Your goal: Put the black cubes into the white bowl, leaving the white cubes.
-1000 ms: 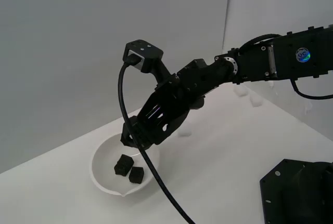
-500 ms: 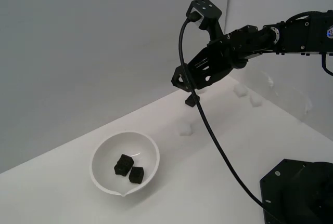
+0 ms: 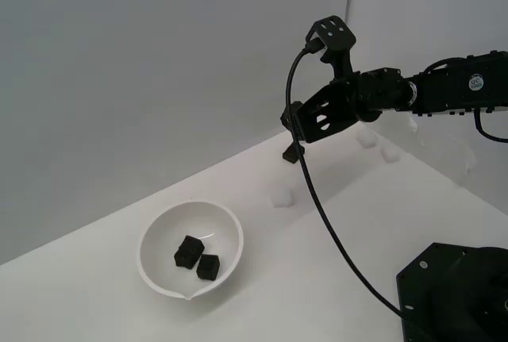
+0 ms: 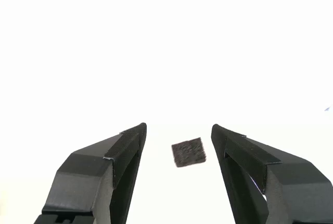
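Gripper [image 4: 178,135] jaws apart above lone black cube [image 4: 188,152]; two black cubes [image 3: 197,258] in white bowl [image 3: 155,235]

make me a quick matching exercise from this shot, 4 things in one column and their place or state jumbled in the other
Things:
1. gripper
2. white bowl
3. lone black cube
4. white cube nearest the bowl

Places or states:
A. holds two black cubes
B. open, nothing held
C. on the table, seen between the fingers in the wrist view
D. on the table, to the exterior view's right of the bowl

Pairs: 1-B, 2-A, 3-C, 4-D
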Robot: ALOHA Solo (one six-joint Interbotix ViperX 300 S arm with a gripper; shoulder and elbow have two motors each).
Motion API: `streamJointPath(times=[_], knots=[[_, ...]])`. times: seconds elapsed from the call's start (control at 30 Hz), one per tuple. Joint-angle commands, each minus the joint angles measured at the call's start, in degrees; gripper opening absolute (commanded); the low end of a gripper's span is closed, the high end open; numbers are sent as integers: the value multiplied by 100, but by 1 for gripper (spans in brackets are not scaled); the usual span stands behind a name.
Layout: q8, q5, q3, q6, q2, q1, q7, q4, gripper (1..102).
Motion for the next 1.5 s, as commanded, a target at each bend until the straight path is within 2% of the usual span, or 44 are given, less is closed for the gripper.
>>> streamJointPath(times=[0.0, 0.1, 0.13, 0.2, 0.7, 1.07, 1.47], knots=[[62, 44, 62, -62, 26, -44, -413, 62, 69], [62, 53, -97, -70, -132, -44, -457, 70, 73], [62, 53, -167, -79, -202, -44, -457, 70, 80], [0, 53, -352, -97, -396, -44, -457, 70, 101], [-35, -44, -1327, -97, -1371, -62, -431, -26, 100], [-18, -404, -1758, -62, -1784, -62, -439, -378, 100], [9, -457, -1995, 44, -2021, 158, -483, -439, 100]])
